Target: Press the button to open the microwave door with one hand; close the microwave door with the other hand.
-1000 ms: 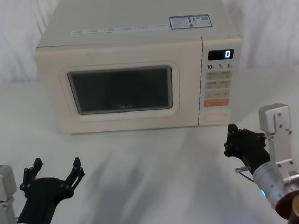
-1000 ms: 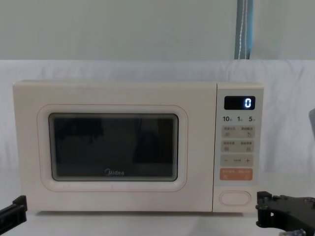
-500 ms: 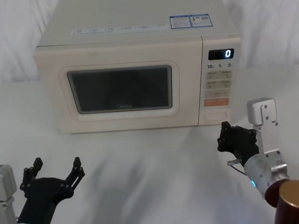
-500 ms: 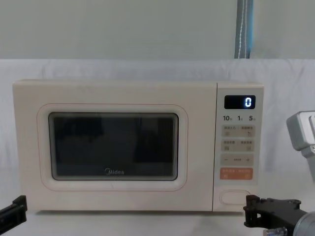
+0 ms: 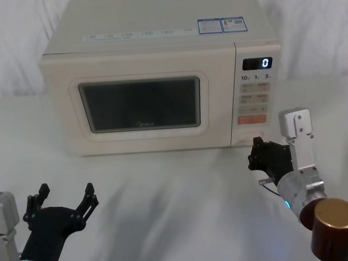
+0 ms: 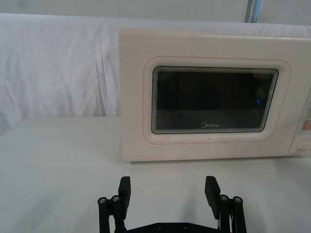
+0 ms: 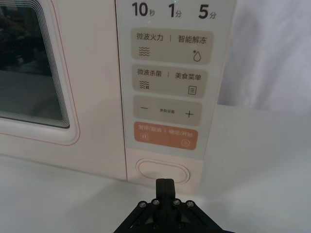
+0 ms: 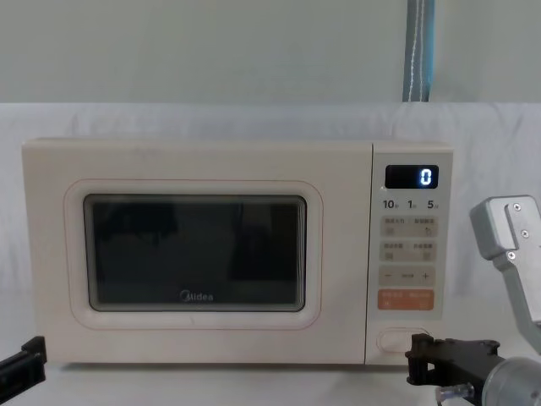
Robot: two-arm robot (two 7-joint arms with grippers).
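The cream microwave stands at the back of the table with the microwave door (image 5: 139, 106) (image 8: 194, 254) (image 6: 214, 99) shut flush, its dark window facing me. The button (image 7: 163, 171) (image 8: 402, 340) is the wide oval key at the bottom of the keypad strip. My right gripper (image 5: 253, 153) (image 7: 165, 183) (image 8: 415, 359) is shut, its tips pressed together and pointing at the button from just in front of it. I cannot tell whether they touch it. My left gripper (image 5: 64, 199) (image 6: 167, 187) is open, low over the table in front of the microwave's left side.
An orange key (image 7: 165, 136) sits just above the button, with small cream keys and a display reading 0 (image 8: 412, 177) higher up. White cloth covers the table (image 5: 178, 190) and the wall behind. My right arm's grey link (image 8: 507, 245) stands beside the keypad.
My right gripper has moved forward and leftward, closing in on the button. The left gripper and the door have stayed still.
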